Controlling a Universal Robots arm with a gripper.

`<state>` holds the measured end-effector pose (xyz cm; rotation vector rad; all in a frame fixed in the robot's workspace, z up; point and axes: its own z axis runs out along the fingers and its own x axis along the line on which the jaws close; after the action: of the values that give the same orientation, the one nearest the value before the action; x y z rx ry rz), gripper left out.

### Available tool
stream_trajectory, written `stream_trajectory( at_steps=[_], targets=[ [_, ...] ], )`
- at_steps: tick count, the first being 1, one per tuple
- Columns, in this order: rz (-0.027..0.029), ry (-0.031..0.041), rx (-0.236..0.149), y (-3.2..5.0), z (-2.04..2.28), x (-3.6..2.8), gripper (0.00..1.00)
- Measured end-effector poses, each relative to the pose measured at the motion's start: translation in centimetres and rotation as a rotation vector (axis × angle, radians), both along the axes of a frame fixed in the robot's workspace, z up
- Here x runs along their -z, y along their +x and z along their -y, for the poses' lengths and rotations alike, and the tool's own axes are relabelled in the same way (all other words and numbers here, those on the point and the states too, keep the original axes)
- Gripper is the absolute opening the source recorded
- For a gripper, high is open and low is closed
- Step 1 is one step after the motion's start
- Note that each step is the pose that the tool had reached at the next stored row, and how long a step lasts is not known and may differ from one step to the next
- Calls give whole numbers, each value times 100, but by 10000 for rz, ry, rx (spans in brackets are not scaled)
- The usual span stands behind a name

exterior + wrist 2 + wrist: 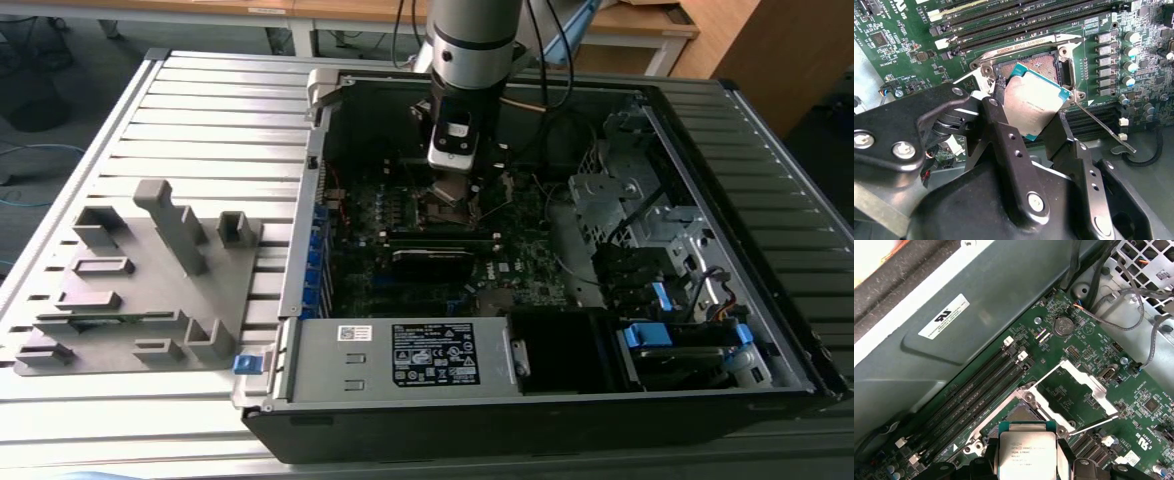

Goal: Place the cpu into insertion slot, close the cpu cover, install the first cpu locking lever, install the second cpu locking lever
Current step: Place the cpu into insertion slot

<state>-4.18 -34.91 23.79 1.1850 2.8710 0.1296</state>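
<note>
The cpu point(1036, 102), a small silver square chip with a teal edge, is clamped between my gripper's point(1029, 111) black fingers point(1009, 145). It hangs tilted right over the insertion slot point(1041, 62), a dark square socket with a metal rim; contact cannot be judged. In the first wrist view the cpu point(1026, 449) sits at the near edge of the insertion slot point(1021, 413). The cpu cover point(1094, 385), a silvery frame with a square window, stands swung open beside it. A thin locking lever point(1104, 129) sticks out, released. In the exterior view the gripper point(454, 188) reaches down into the open computer case.
Long black memory slots point(1019, 22) run beside the socket. Capacitors point(1129, 50) line its other side. Cables point(1134, 315) and a metal drive cage point(621, 195) lie on the exterior view's right. The power supply box point(400, 355) fills the case front. A grey fixture block point(147, 280) rests on the slatted table.
</note>
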Motion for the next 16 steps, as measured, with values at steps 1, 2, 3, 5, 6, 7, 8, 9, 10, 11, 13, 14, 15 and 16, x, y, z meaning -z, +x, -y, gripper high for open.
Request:
stream_trajectory(
  at_steps=[1, 2, 3, 5, 6, 7, 8, 9, 10, 11, 13, 14, 15, 16],
  targets=[
    [0, -1, 1, 0, 0, 0, 54],
    [0, 0, 5, 0, 0, 0, 54],
    [0, 0, 20, 0, 0, 0, 54],
    [0, 0, 107, 0, 0, 1, 54],
    [0, 0, 197, 0, 0, 1, 54],
    [0, 0, 311, 0, 0, 2, 54],
    [0, 0, 431, 0, 0, 2, 54],
    [0, 0, 575, 0, 0, 3, 54],
    [0, -1, 724, 0, 0, 4, 54],
    [0, 0, 887, 0, 0, 5, 54],
    [0, 0, 1237, 0, 0, 7, 54],
    [0, -1, 1415, 0, 0, 8, 54],
    [0, -1, 1596, 0, 0, 9, 54],
    [0, -1, 1756, 0, 0, 10, 54]
  ],
)
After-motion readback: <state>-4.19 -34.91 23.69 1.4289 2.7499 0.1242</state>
